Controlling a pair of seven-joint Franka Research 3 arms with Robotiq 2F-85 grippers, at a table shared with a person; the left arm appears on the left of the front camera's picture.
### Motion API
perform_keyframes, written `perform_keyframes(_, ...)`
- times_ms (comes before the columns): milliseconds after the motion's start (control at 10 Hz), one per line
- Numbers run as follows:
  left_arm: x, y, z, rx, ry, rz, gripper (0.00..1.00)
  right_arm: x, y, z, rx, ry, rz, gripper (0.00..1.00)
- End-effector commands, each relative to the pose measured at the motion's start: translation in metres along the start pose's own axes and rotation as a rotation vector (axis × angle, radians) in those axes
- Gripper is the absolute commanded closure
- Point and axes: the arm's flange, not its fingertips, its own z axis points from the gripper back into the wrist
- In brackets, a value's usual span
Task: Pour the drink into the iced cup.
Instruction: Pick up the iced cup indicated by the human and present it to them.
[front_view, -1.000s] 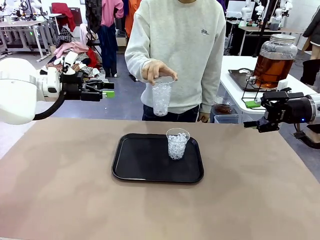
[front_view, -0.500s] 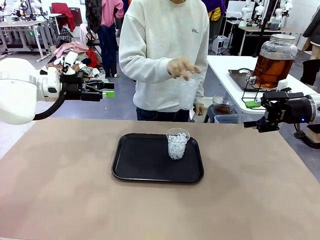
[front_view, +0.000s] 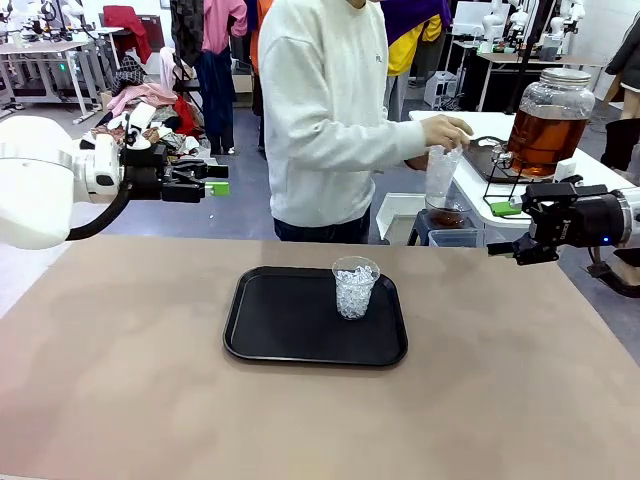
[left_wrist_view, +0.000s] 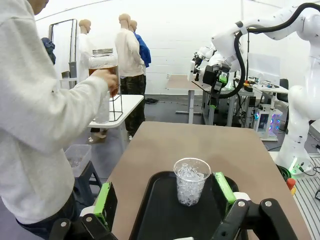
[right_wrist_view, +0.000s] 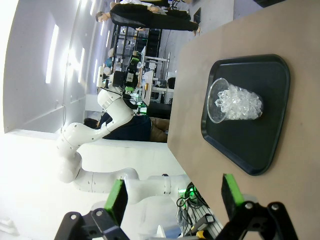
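The iced cup (front_view: 355, 287), clear plastic full of ice, stands upright on a black tray (front_view: 270, 330) at mid-table; it also shows in the left wrist view (left_wrist_view: 190, 181) and the right wrist view (right_wrist_view: 235, 102). The amber-brown drink fills a big glass jar (front_view: 545, 125) on a side table at the far right. A person's hand holds a second clear cup (front_view: 440, 175) beside the jar's tap. My left gripper (front_view: 216, 178) hovers open at the left, off the table. My right gripper (front_view: 500, 230) hovers open at the right edge. Both are far from the iced cup and hold nothing.
The person in a pale sweatshirt (front_view: 320, 120) stands at the far edge, turned towards the white side table (front_view: 470, 185). The brown tabletop (front_view: 120, 380) lies bare around the tray. A small bin (front_view: 452, 237) sits below the side table.
The person has turned to the right and carried the clear cup from above the tray over to the jar. Neither arm has moved, and the iced cup stands where it was.
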Motion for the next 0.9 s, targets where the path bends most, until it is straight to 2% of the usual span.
perform_keyframes(0, 0.0013, 0.0006, -0.0009, 0.012, -0.008, 0.000, 0.00, -0.0008, 0.0015, 0.0008, -0.002, -0.006, 0.001, 0.00)
perform_keyframes(800, 0.0013, 0.0006, -0.0009, 0.012, -0.008, 0.000, 0.00, -0.0008, 0.0015, 0.0008, -0.002, -0.006, 0.001, 0.00)
